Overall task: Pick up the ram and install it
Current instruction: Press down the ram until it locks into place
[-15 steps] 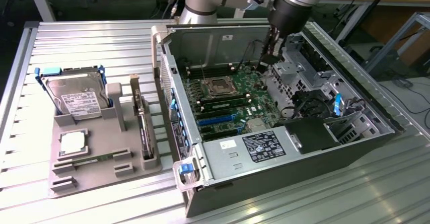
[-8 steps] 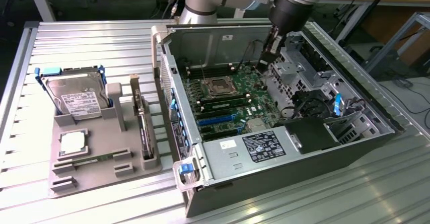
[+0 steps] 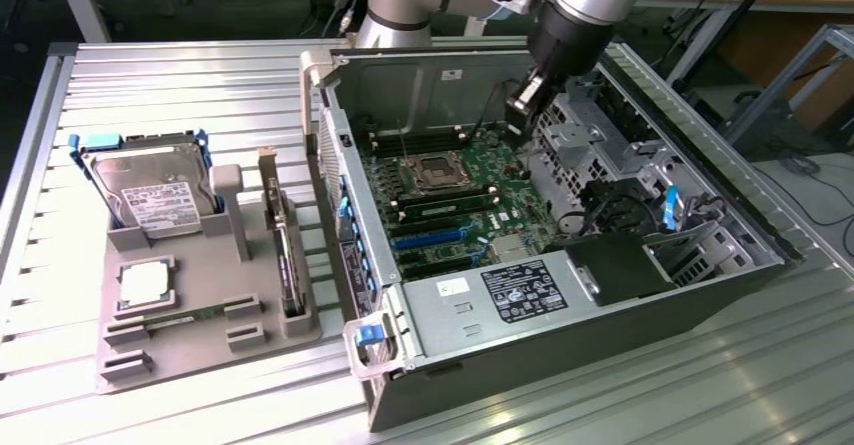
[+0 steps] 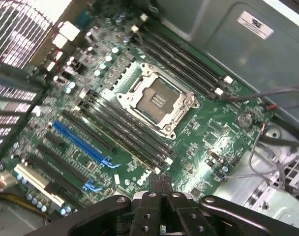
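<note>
- The gripper [image 3: 518,130] [image 4: 159,183] hangs inside the open computer case [image 3: 694,275], near the case's far wall in the exterior view. It is above the motherboard [image 3: 461,220] [image 4: 203,132] and not touching it.
- Its two fingers [image 4: 153,184] are pressed together with nothing between them.
- The ram [image 3: 174,312] appears to be the thin green strip standing on edge in the grey holder tray [image 3: 200,350]. The tray sits outside the case on the exterior view's left, well apart from the gripper.
- In the same tray, outside the case:
  - a hard drive [image 3: 150,190] stands upright in a blue frame
  - an expansion card [image 3: 283,240] stands on edge, nearest the case wall
  - a square silver-topped processor [image 3: 144,283] lies just beside the ram
- Inside the case, an empty processor socket [image 3: 435,172] [image 4: 157,101] with a metal frame sits mid-board, with rows of black memory slots [image 4: 184,56] on both sides of it.
- A green stick with black chips [image 3: 447,205] seems to stand in a slot beside the socket. Whether it is fully seated cannot be told.
- Blue card slots [image 3: 430,233] [image 4: 80,142] lie nearer the exterior camera than the socket.
- Loose wires [image 4: 272,147] and the metal drive cage [image 3: 587,140] crowd the side of the case beside the gripper.
- The case's side wall [image 3: 334,195] stands between the tray and the motherboard.
</note>
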{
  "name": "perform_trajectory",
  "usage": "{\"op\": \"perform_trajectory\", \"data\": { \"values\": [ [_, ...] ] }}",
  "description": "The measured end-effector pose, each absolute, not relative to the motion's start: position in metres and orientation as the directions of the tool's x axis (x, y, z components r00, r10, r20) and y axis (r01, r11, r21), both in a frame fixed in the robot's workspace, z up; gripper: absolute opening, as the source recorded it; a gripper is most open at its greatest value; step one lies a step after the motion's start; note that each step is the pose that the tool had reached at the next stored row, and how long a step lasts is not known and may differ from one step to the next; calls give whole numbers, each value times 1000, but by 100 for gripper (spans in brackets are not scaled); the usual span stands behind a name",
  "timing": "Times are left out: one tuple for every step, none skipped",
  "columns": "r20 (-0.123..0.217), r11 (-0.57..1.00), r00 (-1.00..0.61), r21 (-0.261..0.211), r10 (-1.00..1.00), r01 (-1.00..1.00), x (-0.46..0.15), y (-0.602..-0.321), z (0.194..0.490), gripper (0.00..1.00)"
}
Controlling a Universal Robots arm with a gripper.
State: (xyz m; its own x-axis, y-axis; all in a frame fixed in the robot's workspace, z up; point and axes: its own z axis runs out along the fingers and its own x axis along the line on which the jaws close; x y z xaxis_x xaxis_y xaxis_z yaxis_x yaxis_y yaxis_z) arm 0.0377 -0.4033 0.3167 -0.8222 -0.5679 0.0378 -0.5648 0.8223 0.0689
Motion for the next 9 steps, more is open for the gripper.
{"op": "perform_trajectory", "data": {
  "values": [
    [38,846,-846,69,-532,-529,38,-403,316,11],
    [38,864,-864,69,-503,-499,38,-403,316,11],
    [38,883,-884,69,-467,-464,38,-403,316,11],
    [38,908,-909,69,-416,-412,38,-403,316,11],
    [38,925,-925,69,-377,-374,38,-403,315,11],
    [38,936,-936,69,-349,-346,38,-403,315,11],
    [38,947,-948,69,-316,-313,38,-403,315,11],
    [38,956,-957,69,-289,-286,38,-403,315,11],
    [38,966,-967,69,-253,-250,38,-403,315,11]
  ]
}}
